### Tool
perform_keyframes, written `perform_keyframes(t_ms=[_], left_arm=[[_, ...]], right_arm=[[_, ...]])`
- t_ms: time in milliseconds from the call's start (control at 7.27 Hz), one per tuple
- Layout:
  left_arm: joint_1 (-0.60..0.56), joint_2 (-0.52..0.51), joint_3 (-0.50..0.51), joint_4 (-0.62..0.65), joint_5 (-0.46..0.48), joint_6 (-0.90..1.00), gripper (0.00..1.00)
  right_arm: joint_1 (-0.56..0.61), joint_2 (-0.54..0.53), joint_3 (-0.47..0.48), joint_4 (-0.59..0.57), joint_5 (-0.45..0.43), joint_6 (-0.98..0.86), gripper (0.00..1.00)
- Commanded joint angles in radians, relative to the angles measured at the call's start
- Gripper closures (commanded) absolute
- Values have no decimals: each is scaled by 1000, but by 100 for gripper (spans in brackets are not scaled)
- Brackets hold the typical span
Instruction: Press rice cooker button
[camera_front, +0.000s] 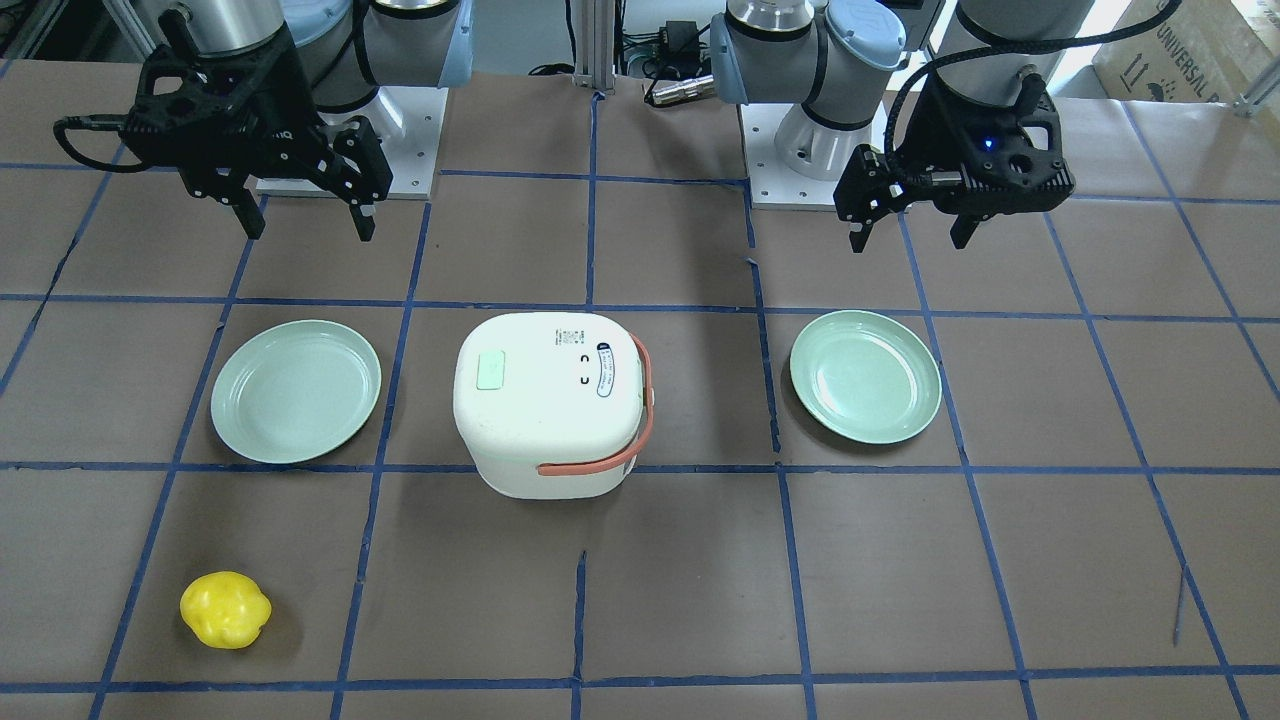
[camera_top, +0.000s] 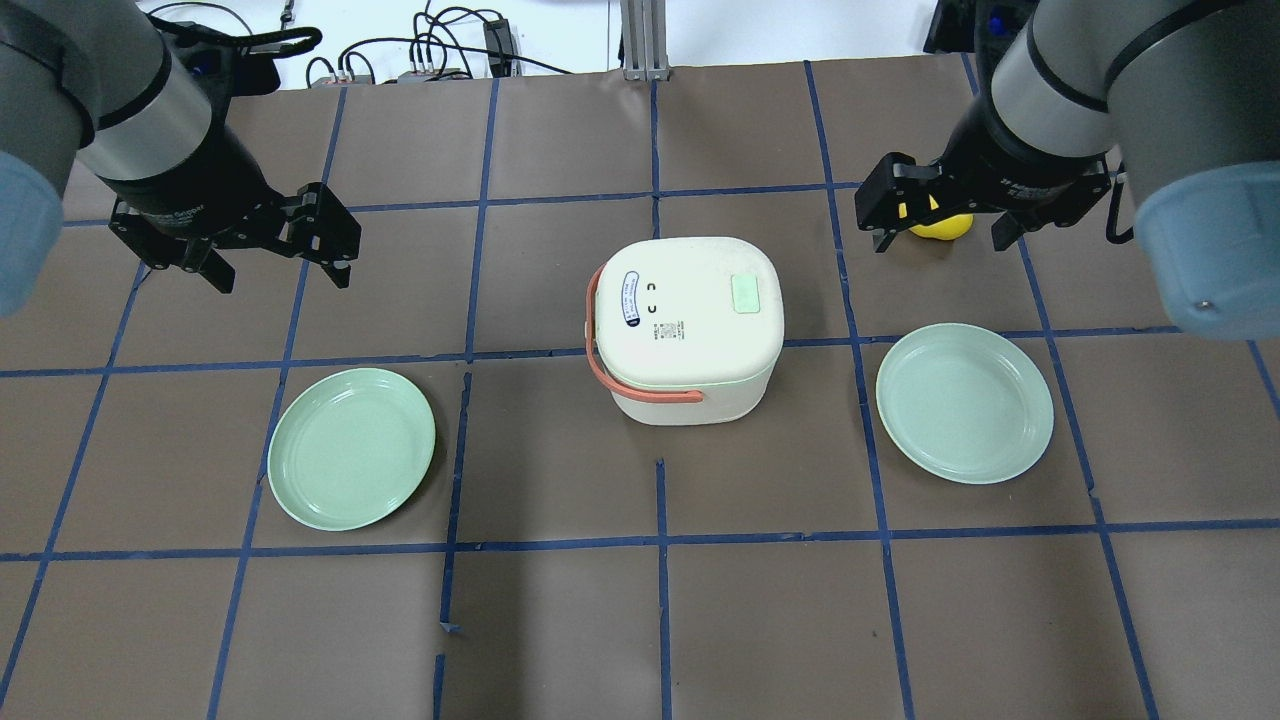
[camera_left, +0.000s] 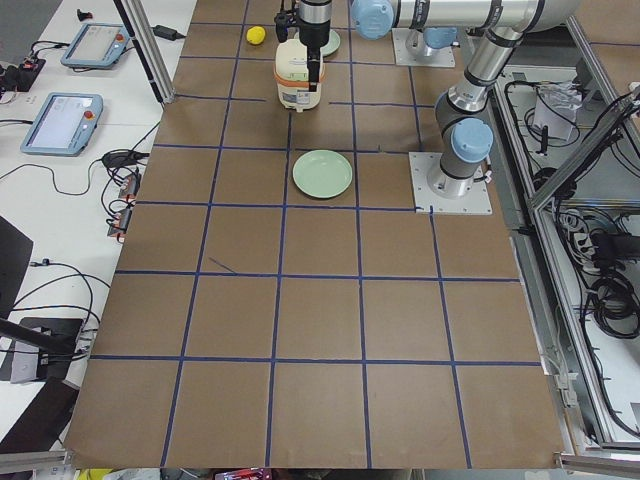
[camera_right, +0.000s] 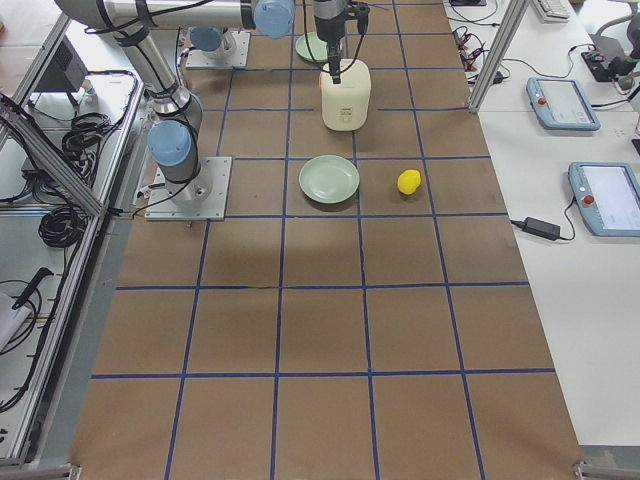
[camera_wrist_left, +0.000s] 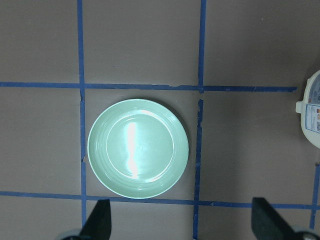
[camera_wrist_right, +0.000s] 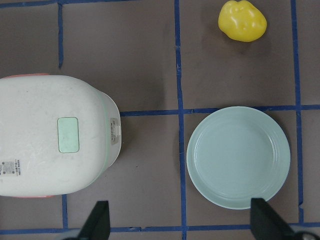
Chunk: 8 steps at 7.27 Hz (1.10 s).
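Observation:
A white rice cooker (camera_front: 550, 400) with an orange handle stands mid-table, lid closed. A pale green button (camera_front: 491, 369) sits on its lid; it also shows in the overhead view (camera_top: 746, 295) and the right wrist view (camera_wrist_right: 68, 134). My left gripper (camera_top: 278, 272) is open and empty, held above the table left of the cooker and over a green plate (camera_wrist_left: 138, 148). My right gripper (camera_top: 940, 240) is open and empty, held above the table right of the cooker (camera_wrist_right: 50, 135). Neither gripper touches the cooker.
Two pale green plates flank the cooker, one on my left (camera_top: 351, 448) and one on my right (camera_top: 964, 402). A yellow pepper-like object (camera_front: 225, 609) lies far right, beyond the right plate (camera_wrist_right: 238, 156). Brown table with blue tape grid.

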Motion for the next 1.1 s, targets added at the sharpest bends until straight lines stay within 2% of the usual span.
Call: perform_keyframes(t_ms=[0,412,825,962], left_arm=[[0,0,0,0,0,0,0],[0,0,0,0,0,0,0],[0,0,0,0,0,0,0],[0,0,0,-1,0,0,0]], right_arm=[[0,2,-44,57,4,-5,0],[0,79,-151,65,4,-4,0],[0,84,-147,94,23,7,0],[0,87,-148,94,23,7,26]])
